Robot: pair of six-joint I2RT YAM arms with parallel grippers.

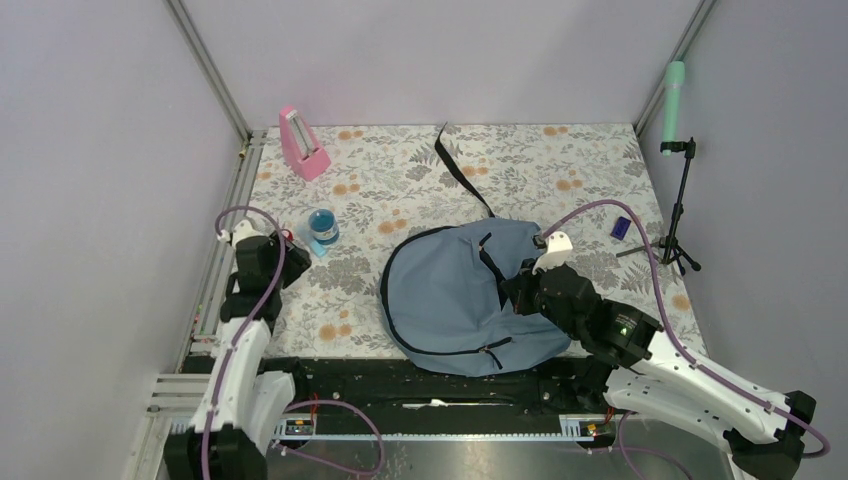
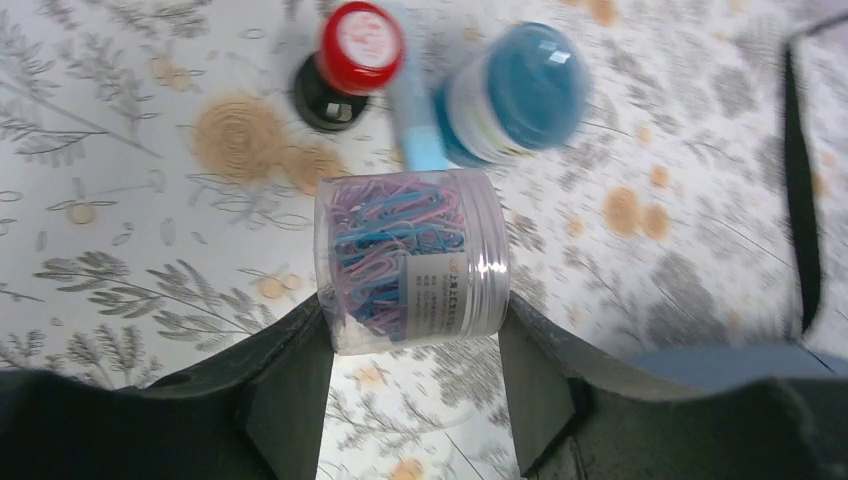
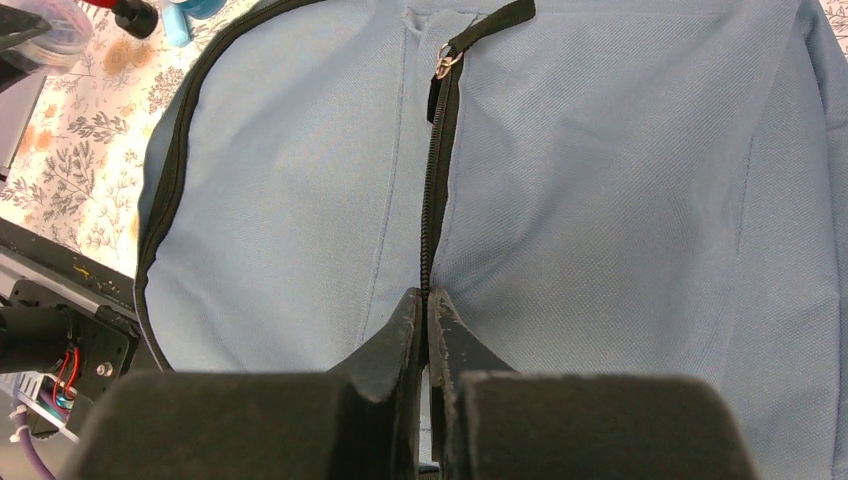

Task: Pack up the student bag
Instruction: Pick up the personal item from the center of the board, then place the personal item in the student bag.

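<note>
Grey-blue cloth backpack [image 1: 450,300] lies flat on the flowered table [image 1: 560,160]. It sits at the near middle, just ahead of the arm bases, with one black strap [image 1: 462,175] trailing toward the far edge.

Right gripper [image 3: 427,312] rests on the backpack's front panel. Its jaws are pressed together at the near end of a dark zipper [image 3: 436,180]. Whether cloth is pinched between them cannot be told.

Left gripper [image 2: 412,335] is at the table's left side, well apart from the backpack. It is clamped on a clear jar of paper clips [image 2: 410,250], whose ends sit against the two fingers.

Just beyond the jar are a red-capped item [image 2: 360,45], a pale blue stick [image 2: 418,120] and a blue-lidded tub [image 2: 515,90]. A pink object [image 1: 303,143] stands at the far left.
</note>
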